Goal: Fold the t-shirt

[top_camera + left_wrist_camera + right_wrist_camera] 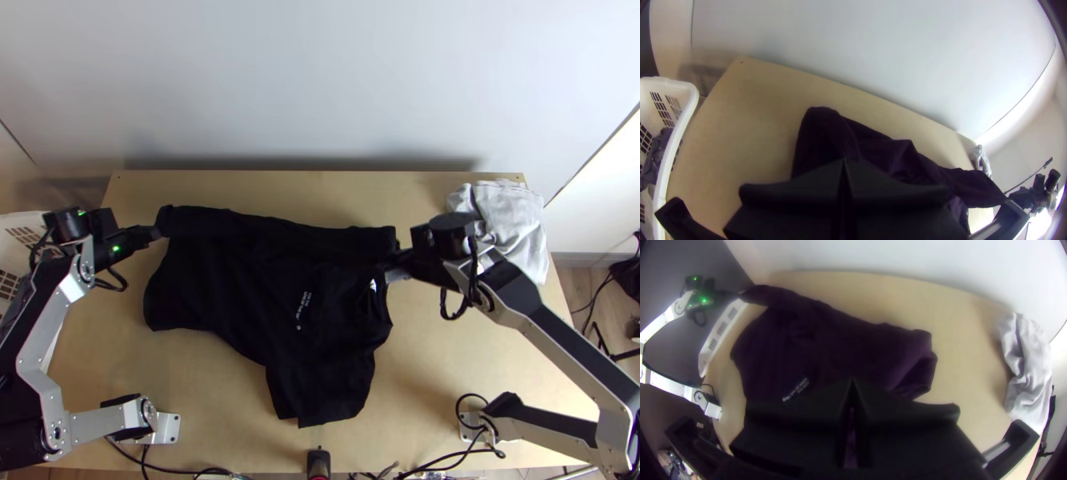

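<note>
From the top view, on the pale smooth wooden table [440,384] I see the matte black t-shirt [240,280], white-lettered, spread but rumpled; my left gripper [158,232] pinches its corner, my right gripper [390,272] its collar side. Left wrist view: slotted plastic basket [682,115] beside the table. Right wrist view: bunched, wrinkled grey cloth [1027,369] at the table's right.
</note>
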`<state>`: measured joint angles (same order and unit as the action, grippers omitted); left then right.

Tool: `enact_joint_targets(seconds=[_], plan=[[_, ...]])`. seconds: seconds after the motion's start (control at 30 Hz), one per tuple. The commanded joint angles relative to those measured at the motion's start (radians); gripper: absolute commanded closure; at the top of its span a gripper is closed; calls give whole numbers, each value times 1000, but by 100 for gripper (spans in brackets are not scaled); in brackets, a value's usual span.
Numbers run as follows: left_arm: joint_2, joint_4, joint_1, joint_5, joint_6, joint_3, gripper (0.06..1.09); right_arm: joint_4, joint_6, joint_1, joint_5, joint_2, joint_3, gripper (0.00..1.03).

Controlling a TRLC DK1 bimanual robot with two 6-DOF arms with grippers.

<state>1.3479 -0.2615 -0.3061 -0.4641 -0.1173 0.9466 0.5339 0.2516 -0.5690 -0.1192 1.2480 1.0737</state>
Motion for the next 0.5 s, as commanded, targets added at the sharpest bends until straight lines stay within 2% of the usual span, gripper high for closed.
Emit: enact_joint_targets(seconds=[0.0,0.13,0.27,0.3,0.33,0.37,0.4,0.43,0.47], plan=[[22,-19,-67,-25,65,-42,105,43,17,-46,-71,-21,-89,100],[60,-19,-83,-51,96,-52,105,-22,12,-57,-69,-18,-189,100],[115,-30,-90,-61,108,-48,105,-196,17,-49,-68,4,-291,100],[131,-44,-90,-61,116,-45,100,-224,20,-49,-68,10,-311,95],[145,-65,-90,-62,128,-39,85,-239,21,-49,-68,18,-328,76],[154,-94,-91,-73,145,-32,64,-242,29,-49,-68,30,-334,52],[161,-131,-91,-77,159,-23,41,-242,40,-49,-68,34,-339,36],[166,-179,-91,-77,185,-11,24,-242,41,-49,-68,37,-337,24],[166,-240,-91,-79,223,3,15,-239,40,-49,-68,36,-333,15]])
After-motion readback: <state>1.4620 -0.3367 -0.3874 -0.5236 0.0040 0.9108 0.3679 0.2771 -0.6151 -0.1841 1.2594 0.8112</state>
